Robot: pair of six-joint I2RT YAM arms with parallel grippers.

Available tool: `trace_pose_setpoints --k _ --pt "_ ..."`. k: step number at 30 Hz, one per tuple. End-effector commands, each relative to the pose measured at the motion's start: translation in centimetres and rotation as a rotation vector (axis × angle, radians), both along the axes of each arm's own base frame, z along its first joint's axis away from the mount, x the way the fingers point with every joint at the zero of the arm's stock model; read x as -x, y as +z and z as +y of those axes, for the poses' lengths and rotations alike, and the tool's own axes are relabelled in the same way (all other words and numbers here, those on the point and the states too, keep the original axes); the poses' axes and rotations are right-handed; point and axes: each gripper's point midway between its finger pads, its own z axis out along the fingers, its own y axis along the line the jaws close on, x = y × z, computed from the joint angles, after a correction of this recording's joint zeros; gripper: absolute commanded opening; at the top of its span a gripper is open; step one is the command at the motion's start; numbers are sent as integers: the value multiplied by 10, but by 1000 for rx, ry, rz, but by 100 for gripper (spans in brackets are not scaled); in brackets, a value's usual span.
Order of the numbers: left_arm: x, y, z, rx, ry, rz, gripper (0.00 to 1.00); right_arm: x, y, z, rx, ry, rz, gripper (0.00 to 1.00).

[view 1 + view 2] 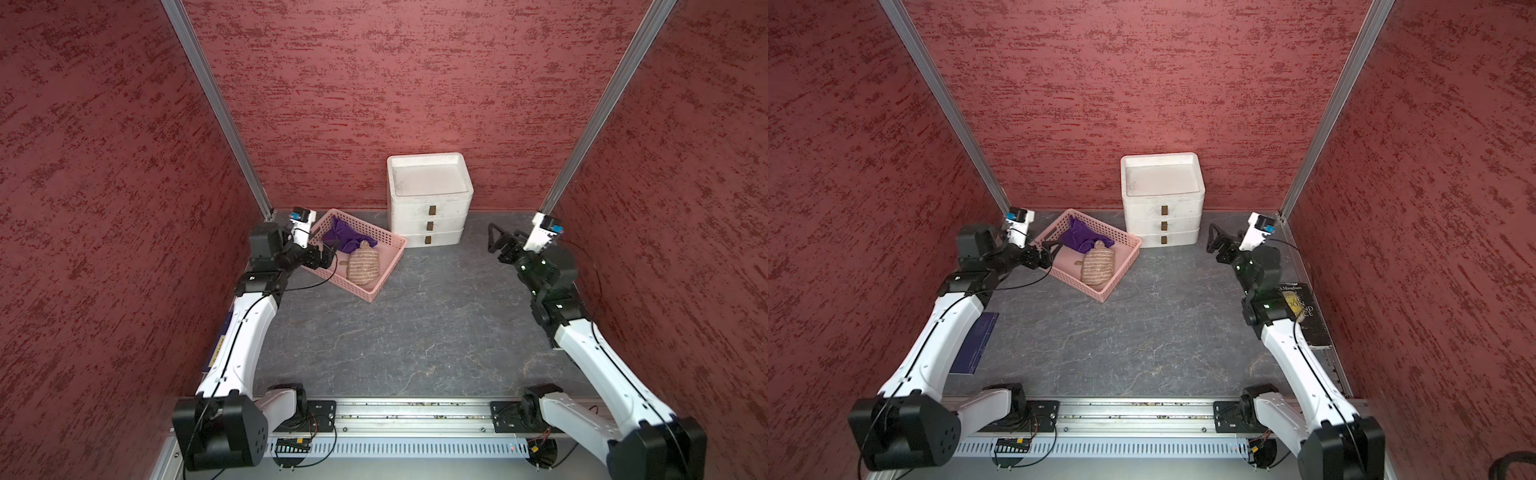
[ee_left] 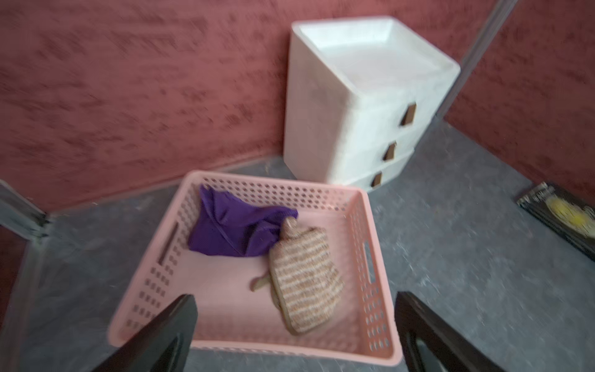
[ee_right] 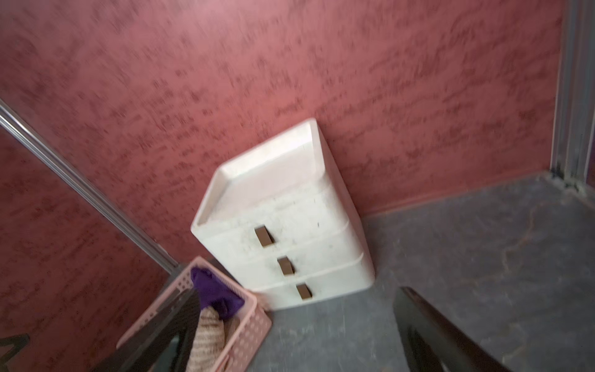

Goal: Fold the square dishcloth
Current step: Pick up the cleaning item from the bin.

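Surface point(image 1: 415, 332): grey, marbled; red textured walls point(image 1: 374, 104) on three sides.
Basket point(image 1: 388, 270): pink, perforated, set at an angle on the far left part of the surface, just beside the drawers; seen in both top views point(image 1: 1121, 270) and both wrist views point(image 2: 273, 193) point(image 3: 254, 322).
Purple cloth point(image 1: 343, 237): crumpled, unfolded, in the basket's far corner, leaning on its wall point(image 1: 1077, 237) point(image 2: 225, 232) point(image 3: 212, 290).
Striped cloth point(image 1: 362, 266) point(image 1: 1097, 264): beige, knitted, with a loop at one end; lies flat on the basket floor, its loop end touching the purple cloth point(image 2: 306, 283) point(image 3: 207, 335).
Dishcloth: one of these two cloths, which one I cannot tell; both lie in the basket, neither touched by a claw.
Drawers point(image 1: 428, 208): white unit of three, all pushed in, brown handles, tray-shaped top, standing against the back wall point(image 1: 1163, 208) point(image 2: 354, 128) point(image 3: 283, 225).
Book point(image 1: 1304, 316): black cover with yellow, flat on the surface by the right wall, partly under the right arm point(image 2: 563, 215).
Blue sheet point(image 1: 978, 340): flat by the left wall, partly under the left arm.
Left claw point(image 1: 327, 254): jaws spread wide, nothing between them, at the basket's left rim, pointing at the cloths point(image 1: 1050, 249) point(image 2: 294, 298).
Right claw point(image 1: 495, 239): jaws spread wide, nothing held, above bare surface to the right of the drawers, well apart from the basket point(image 1: 1216, 239) point(image 3: 299, 299).
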Motion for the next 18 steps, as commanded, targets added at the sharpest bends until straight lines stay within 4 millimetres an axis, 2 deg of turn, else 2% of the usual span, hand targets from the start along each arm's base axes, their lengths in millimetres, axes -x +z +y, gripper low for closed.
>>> trace_pose_setpoints --k 1,4,7,11,16,18 --pt "20 -72 -34 -57 -135 291 98 18 -92 16 125 -15 316 98" --pt "9 -93 -58 -68 -211 354 96 25 -117 25 176 -25 372 98" --pt "-12 -104 -68 -61 -223 403 92 30 -130 38 201 -9 392 97" --pt "-36 -130 -73 -58 -214 497 83 34 -145 64 262 30 404 96" --pt "-54 -165 -75 -149 -177 555 78 32 -156 101 305 95 398 96" --pt "-59 -178 -75 -199 -161 570 71 31 -161 117 310 127 394 96"
